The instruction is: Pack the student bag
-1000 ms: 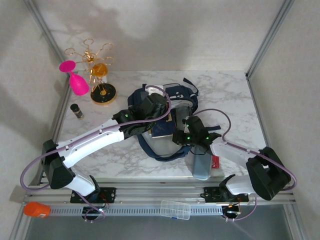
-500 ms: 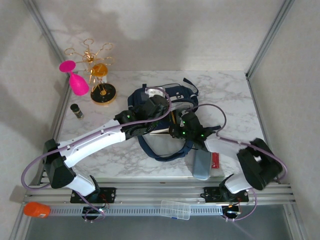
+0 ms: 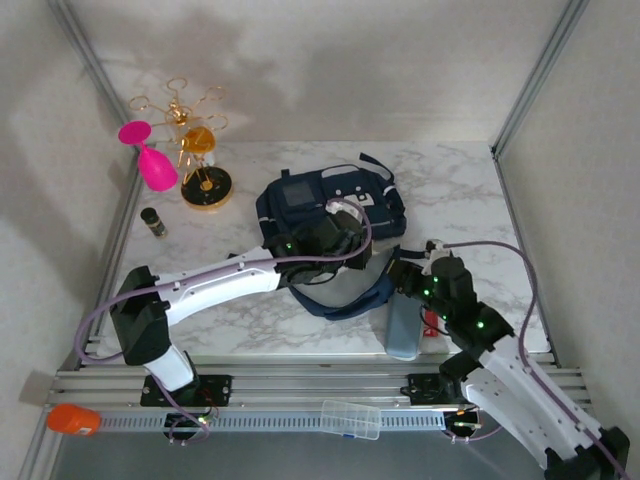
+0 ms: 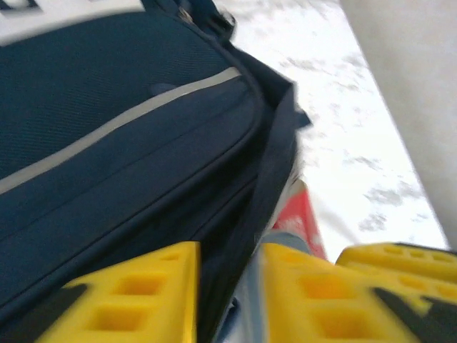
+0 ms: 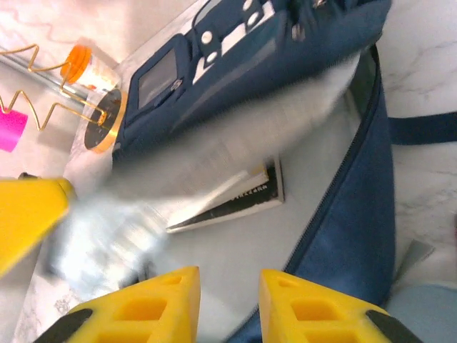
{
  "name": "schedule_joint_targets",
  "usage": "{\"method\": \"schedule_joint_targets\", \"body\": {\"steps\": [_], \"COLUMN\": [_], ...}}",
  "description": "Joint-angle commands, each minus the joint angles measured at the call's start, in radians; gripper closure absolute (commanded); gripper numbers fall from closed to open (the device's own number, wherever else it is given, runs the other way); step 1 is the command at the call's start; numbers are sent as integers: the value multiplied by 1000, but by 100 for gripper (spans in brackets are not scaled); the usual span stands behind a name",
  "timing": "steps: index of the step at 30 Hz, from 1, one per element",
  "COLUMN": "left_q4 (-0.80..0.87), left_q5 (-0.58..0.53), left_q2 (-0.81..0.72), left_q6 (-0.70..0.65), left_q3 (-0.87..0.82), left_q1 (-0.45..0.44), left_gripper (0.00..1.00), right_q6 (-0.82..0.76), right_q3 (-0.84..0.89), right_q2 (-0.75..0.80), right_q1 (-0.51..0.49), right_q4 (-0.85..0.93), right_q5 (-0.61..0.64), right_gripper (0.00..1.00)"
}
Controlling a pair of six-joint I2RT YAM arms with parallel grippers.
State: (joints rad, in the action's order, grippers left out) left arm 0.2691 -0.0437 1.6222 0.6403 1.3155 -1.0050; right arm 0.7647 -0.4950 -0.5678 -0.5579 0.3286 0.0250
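Observation:
The student bag (image 3: 330, 205), navy with a grey square panel, lies at the table's middle back, its open rim curving toward me. My left gripper (image 3: 350, 250) sits above the bag's middle, at the flap's edge. In the left wrist view its yellow jaws (image 4: 228, 257) stand apart, with the bag's dark edge (image 4: 143, 128) running through the gap untouched. My right gripper (image 3: 400, 272) hovers just right of the rim; its jaws (image 5: 228, 279) are open and hold nothing. Beyond them I see the bag's grey lining (image 5: 314, 179) with a book (image 5: 235, 196) lying inside.
A grey-blue pouch (image 3: 403, 330) and a red item (image 3: 431, 322) lie at the near right edge. A gold stand (image 3: 205, 150), pink glass (image 3: 150, 160) and small dark bottle (image 3: 153, 221) stand at the back left. A clear plastic box (image 3: 350, 418) rests on the front rail.
Both sets of jaws have widened; the left has let go of the bag's edge. The bag's top has dropped flatter. The right arm pulled back toward the near right.

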Motion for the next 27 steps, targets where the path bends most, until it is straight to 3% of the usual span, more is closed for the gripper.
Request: {"method": "schedule_joint_targets", "body": {"steps": [1,5,9,12,17,27], "left_q4": [-98,-167,-156,-131,-254,-394], "left_q5": [104,111,96,103,207,197], "left_q2": [-123,-311,-437,-456,-384,-157], "left_q6": [3,22,83,122,179,215], "left_q3": [-85,-252,-400,-486,-603,-613], "left_q1": [11,69,221,368,552,663], "left_gripper": [60,36,24,22,22,30], "right_q6": [55,48,53,53,62,65], "right_q3": [1,18,20,17,27,40], "right_q2": [31,-49,-151,-218,-271,-334], "right_q1": [4,5,3,-3,-12,-14], "right_q4": [142,71,39,27,4,-77], "right_q5": [9,-151,-231,-268,-272,-269], "right_gripper": [71,68,64,62,55,59]}}
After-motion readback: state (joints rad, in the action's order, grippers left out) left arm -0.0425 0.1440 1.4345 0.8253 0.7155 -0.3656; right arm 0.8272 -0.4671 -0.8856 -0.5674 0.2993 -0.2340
